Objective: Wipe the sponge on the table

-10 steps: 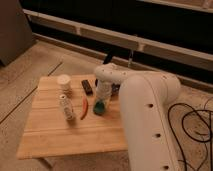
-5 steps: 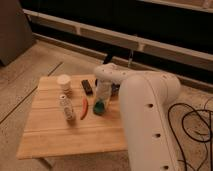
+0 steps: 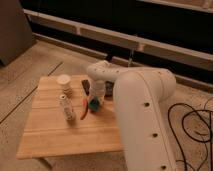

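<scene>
Item: your white robot arm [image 3: 142, 107] with its hand [image 3: 96, 99] just above the light wooden slatted tabletop [image 3: 50, 135].
Your hand is closed on the small teal-green rectangular sponge [image 3: 93, 105], which is just above the tabletop near its far right part. Just left of the sponge lies a slim red-orange chili-shaped item [image 3: 84, 111]. Further left you have a small upright clear bottle [image 3: 66, 107], behind it a white round cup [image 3: 64, 82], and a small dark brown block [image 3: 86, 84] near the far edge.
</scene>
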You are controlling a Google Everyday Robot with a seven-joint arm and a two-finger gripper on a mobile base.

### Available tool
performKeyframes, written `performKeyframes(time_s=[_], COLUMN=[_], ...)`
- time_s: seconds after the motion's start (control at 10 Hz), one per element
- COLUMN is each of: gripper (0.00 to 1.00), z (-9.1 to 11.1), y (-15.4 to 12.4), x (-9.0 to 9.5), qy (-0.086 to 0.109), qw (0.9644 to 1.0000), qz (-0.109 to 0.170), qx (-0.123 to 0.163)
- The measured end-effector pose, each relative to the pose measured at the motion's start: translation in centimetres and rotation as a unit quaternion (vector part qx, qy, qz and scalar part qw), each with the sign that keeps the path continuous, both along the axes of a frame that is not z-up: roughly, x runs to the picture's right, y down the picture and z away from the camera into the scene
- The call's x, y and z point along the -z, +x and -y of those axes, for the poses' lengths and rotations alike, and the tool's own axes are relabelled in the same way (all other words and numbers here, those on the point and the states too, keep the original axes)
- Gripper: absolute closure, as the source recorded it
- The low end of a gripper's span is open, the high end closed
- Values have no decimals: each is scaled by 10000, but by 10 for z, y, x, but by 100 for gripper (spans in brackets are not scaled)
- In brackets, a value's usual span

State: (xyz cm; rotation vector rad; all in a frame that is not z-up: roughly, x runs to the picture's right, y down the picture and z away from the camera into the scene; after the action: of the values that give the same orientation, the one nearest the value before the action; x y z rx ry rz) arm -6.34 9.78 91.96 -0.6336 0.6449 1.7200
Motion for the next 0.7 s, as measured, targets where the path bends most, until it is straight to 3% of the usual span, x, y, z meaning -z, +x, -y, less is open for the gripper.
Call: performKeyframes(time_s=[0.4, 0.7], gripper=[89, 89], z=[-34, -49], y=[11, 36], x=[-7, 0], qy=[-467, -552], qw=[9984, 9953], qz=[-321, -791], qx=[-24, 92])
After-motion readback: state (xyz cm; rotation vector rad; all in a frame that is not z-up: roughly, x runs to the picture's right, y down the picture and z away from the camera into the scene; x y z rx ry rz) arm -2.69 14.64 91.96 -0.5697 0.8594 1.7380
